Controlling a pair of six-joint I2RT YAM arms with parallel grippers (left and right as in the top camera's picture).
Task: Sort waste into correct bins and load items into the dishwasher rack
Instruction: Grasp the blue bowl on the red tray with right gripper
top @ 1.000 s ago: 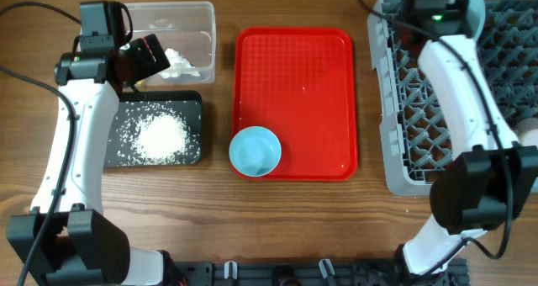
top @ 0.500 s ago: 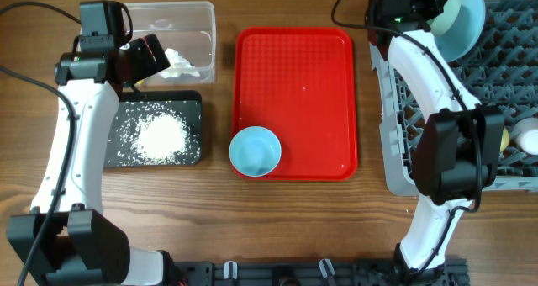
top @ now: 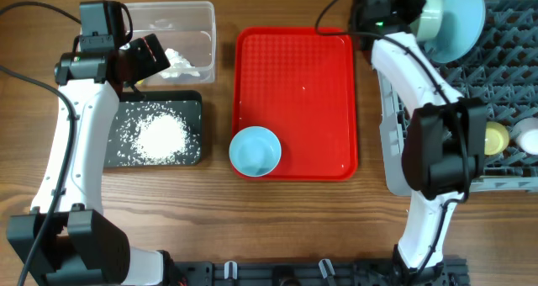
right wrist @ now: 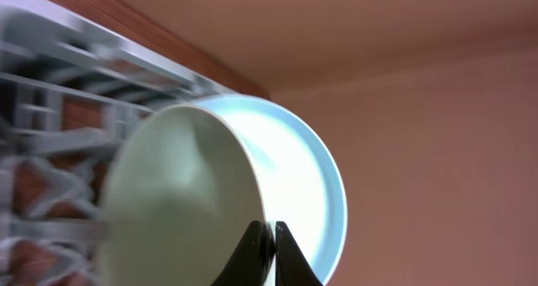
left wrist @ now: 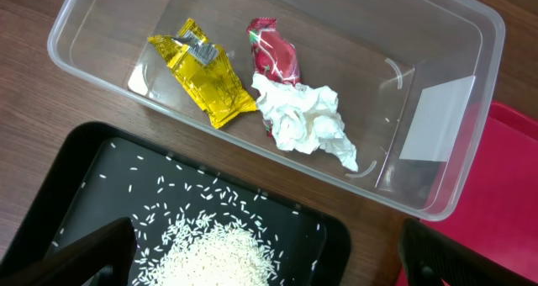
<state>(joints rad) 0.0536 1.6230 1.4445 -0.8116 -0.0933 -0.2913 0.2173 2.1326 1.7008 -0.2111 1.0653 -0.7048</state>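
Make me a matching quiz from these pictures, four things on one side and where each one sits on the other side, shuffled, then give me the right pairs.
Things
1. rice heap
2. crumpled tissue
3. light-blue bowl
4. yellow cup

Places
A. on the red tray
B. in the grey rack
C. in the clear tub
D. in the black tray

Pairs: 1-D, 2-C, 3-A, 4-B
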